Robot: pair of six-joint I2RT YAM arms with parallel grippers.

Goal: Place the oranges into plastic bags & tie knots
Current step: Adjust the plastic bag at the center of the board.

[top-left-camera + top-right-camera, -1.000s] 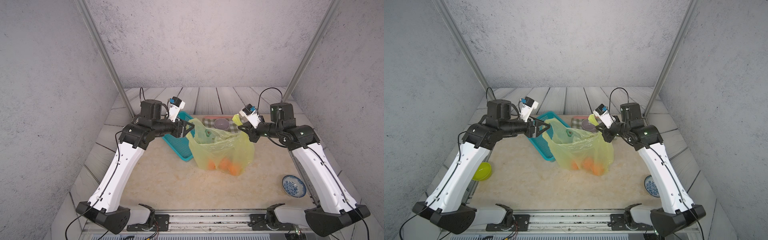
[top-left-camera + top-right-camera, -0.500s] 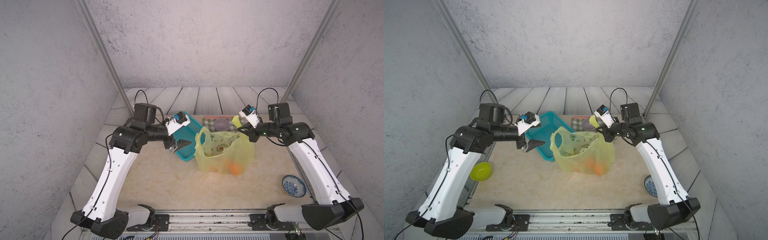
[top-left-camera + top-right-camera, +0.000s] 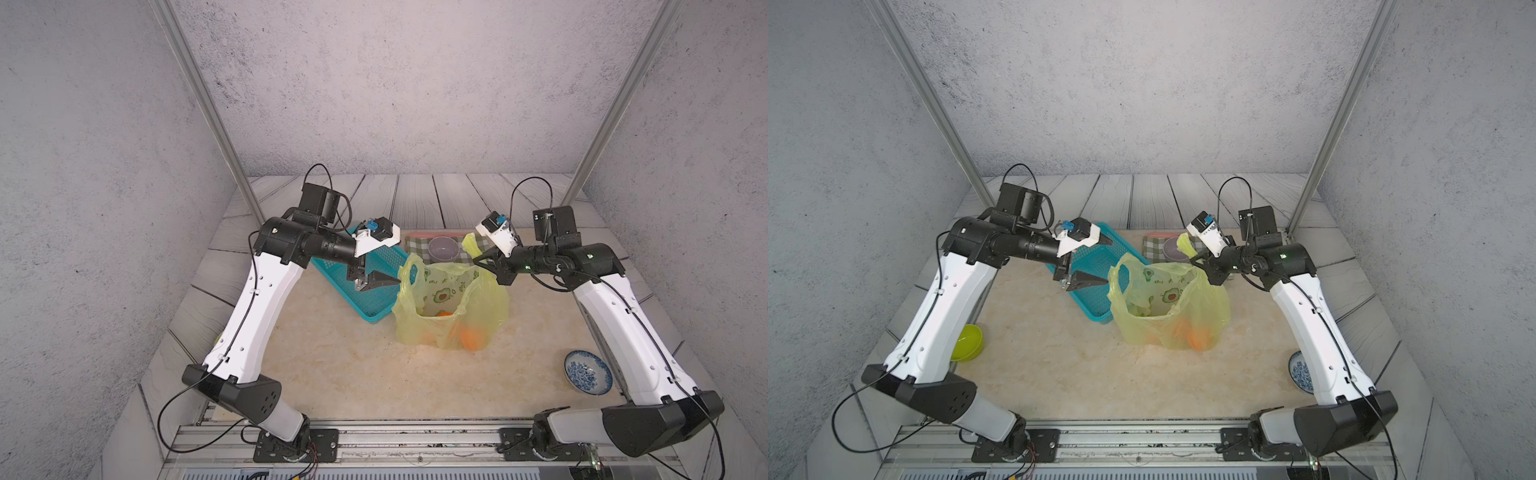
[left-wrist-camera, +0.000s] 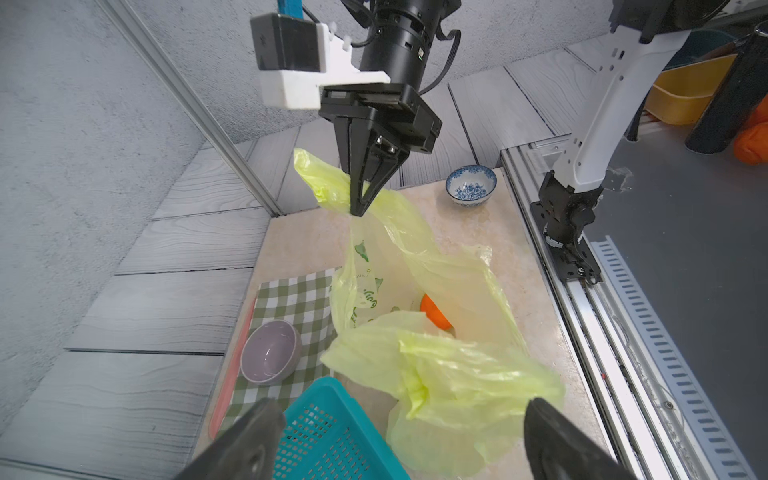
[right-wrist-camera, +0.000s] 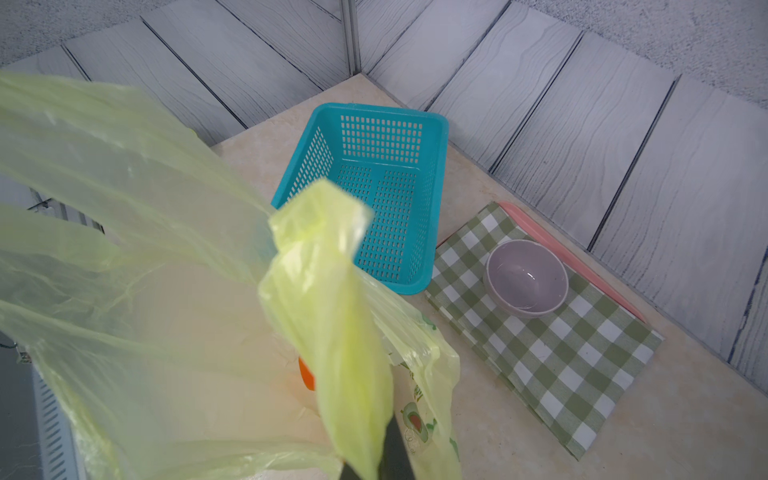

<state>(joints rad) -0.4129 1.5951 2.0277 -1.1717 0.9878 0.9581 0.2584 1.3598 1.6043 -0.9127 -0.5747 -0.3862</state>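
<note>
The yellow-green plastic bag (image 3: 449,307) (image 3: 1175,307) stands open mid-table with oranges (image 3: 473,338) (image 3: 1200,336) (image 4: 434,313) (image 5: 306,374) inside. My right gripper (image 3: 478,261) (image 3: 1194,259) (image 4: 358,210) (image 5: 374,469) is shut on the bag's right handle (image 3: 471,245) and holds it up. Over the teal basket, my left gripper (image 3: 392,281) (image 3: 1102,281) (image 4: 403,407) stands open. The bag's left handle (image 4: 449,374) hangs loose just ahead of its fingers (image 4: 249,440). No knots show; the two handles stand apart.
The teal mesh basket (image 3: 374,318) (image 5: 440,124) lies left of the bag. Behind the bag a purple bowl (image 3: 444,248) (image 5: 525,276) sits on a checked cloth (image 5: 561,353). A blue-patterned bowl (image 3: 588,371) is near the right arm, and a green bowl (image 3: 967,343) is at the left edge.
My left gripper opened wide and let go of the left handle, drew back left, then came right toward the bag again. The bag's left side sagged. The right gripper kept its hold.
</note>
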